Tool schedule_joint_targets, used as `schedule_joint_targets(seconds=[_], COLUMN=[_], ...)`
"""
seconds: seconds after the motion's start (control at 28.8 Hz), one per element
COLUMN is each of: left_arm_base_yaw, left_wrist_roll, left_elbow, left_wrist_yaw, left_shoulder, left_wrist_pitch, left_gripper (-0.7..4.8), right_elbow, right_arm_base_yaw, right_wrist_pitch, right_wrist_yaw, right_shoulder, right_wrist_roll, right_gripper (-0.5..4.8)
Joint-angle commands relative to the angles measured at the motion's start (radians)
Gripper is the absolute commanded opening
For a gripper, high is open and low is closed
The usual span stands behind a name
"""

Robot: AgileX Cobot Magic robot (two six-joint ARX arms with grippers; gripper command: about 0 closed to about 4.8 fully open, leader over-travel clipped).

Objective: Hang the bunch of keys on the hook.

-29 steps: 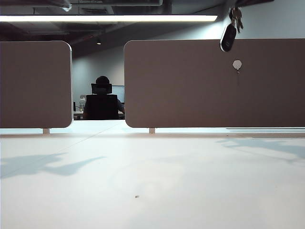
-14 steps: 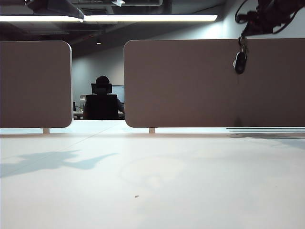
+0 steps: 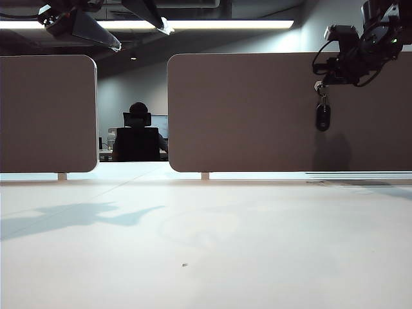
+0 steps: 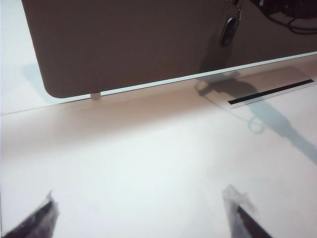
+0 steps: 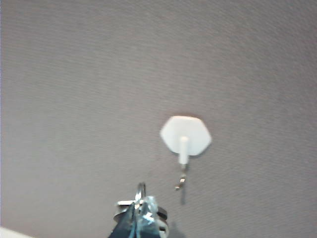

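**A:** Starting nearest the exterior camera: what carried everything?

**B:** A pale, glossy table [image 3: 206, 244], bare but for a tiny dark speck and the arms' shadows. At its far edge stood two grey-brown divider panels [image 3: 244, 112] on small white feet. In the left wrist view a dark slot [image 4: 270, 92] lay in the table by the panel's foot.

**A:** And the pincers?

**B:** The left pincer [image 3: 112, 26] hung at about eleven o'clock in the exterior view, its jaws spread wide with nothing between them, well apart from the work. The right pincer [image 3: 325, 80] sat at about two o'clock against the right panel, clenched on the ring end of the bunch of keys [image 3: 322, 112], whose black fob dangled below it.

**A:** Where was the hook?

**B:** The right wrist view showed the hook [image 5: 185, 136] on the panel, just beyond the ring, its thin prong below the white plate. The ring was near the prong but not yet on it.

**A:** So which step?

**B:** Final approach, I'd judge. The next move called for threading the ring over the prong, then releasing.

**A:** And beyond?

**B:** A dim office, a seated person [image 3: 138, 132] seen between the panels, a ceiling light strip [image 3: 212, 24].
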Motion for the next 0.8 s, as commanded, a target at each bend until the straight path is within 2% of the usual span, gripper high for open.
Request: schedule_joint_targets(seconds=[0.03,0.35,0.63,0.8], left_arm_base_yaw=[-0.001,-0.001,-0.001,-0.001], left_wrist_roll=[0.002,0.002,0.002,0.002], left_elbow=[0.003,0.003,0.003,0.003], left_wrist_yaw=[-0.003,-0.021,-0.021,-0.021], left_shoulder=[-0.003,-0.003,-0.004,-0.004], left_wrist_pitch=[0.001,-0.048,-0.077,-0.08], left_gripper=[4.79,4.79,4.79,4.79], right_elbow=[0.01,0.018,0.146,0.16], right_arm_base_yaw=[0.0,-0.006,-0.014,-0.014], right_wrist_pitch=[0.096,0.155,0.154,0.142], right_wrist_yaw=[0.016,0.031,0.011,-0.014], right_shoulder=[0.014,0.064,0.134,0.146], right_wrist_roll=[-0.004,-0.004,-0.002,0.01], right_gripper=[-0.08,-0.07,-0.07,-0.07])
